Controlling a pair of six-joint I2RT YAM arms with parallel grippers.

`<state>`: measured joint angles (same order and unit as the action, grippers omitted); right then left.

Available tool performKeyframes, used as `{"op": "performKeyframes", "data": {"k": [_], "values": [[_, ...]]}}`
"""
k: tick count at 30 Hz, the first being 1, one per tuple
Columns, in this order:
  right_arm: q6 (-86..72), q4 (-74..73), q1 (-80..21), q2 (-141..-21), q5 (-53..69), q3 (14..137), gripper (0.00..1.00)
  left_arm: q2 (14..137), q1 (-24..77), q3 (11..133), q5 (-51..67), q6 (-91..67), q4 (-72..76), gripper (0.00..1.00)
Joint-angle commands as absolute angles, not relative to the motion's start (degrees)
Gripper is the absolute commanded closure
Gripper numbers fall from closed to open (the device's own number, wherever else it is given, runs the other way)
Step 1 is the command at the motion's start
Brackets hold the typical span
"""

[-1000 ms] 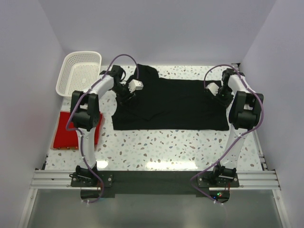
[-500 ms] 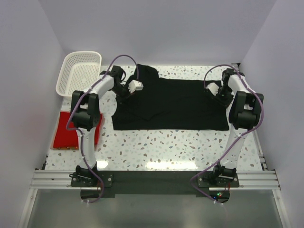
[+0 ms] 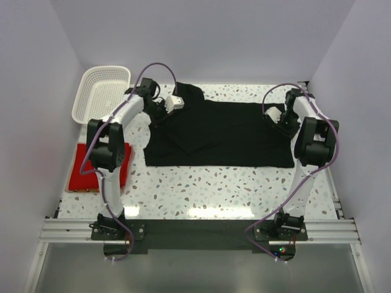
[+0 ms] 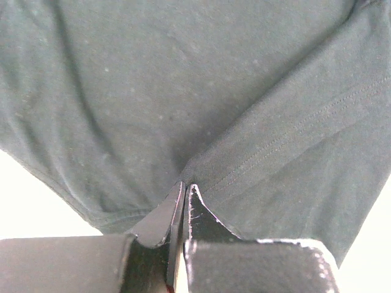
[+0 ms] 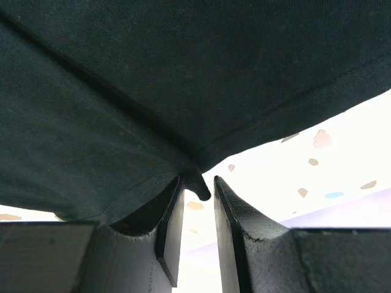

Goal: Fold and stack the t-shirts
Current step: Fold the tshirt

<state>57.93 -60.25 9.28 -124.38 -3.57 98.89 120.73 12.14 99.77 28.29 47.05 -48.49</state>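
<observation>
The black t-shirt (image 3: 226,134) lies spread across the middle of the speckled table. My left gripper (image 3: 160,114) is at its left end, shut on a pinch of black cloth (image 4: 183,79) near a stitched hem, jaws (image 4: 185,186) pressed together. My right gripper (image 3: 275,119) is at the shirt's right edge. There its jaws (image 5: 198,180) stand slightly apart, and a small fold of the black t-shirt (image 5: 153,73) hangs between the tips against the left finger. The red t-shirt (image 3: 82,168) lies folded flat at the table's left edge.
A white lattice basket (image 3: 101,91) sits at the back left corner, just behind the left arm. Walls close in the table on the left, back and right. Bare speckled tabletop (image 3: 214,189) runs along the front, between the shirt and the arm bases.
My left gripper has shut on the black t-shirt and drawn back and up a little, pulling a new crease into the cloth. The right arm has stayed put.
</observation>
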Motion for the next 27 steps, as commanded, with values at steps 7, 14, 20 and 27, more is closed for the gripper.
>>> {"op": "performKeyframes", "data": {"k": [7,14,20,27], "values": [[58.27,-59.24,9.14,-124.19,-4.66,98.09,0.7,119.18,11.87,99.76,28.3,44.21,-42.54,1.0],[58.53,-59.15,9.14,-124.01,-4.92,98.09,0.7,118.83,11.78,97.21,26.28,43.15,-39.02,1.0],[58.18,-59.33,9.14,-123.49,-4.75,98.7,0.6,118.22,11.34,96.24,25.57,43.07,-40.34,0.71],[54.41,-64.07,9.23,-121.91,-0.19,103.35,0.48,110.4,13.08,90.1,29.09,39.91,-38.32,0.58]]}}
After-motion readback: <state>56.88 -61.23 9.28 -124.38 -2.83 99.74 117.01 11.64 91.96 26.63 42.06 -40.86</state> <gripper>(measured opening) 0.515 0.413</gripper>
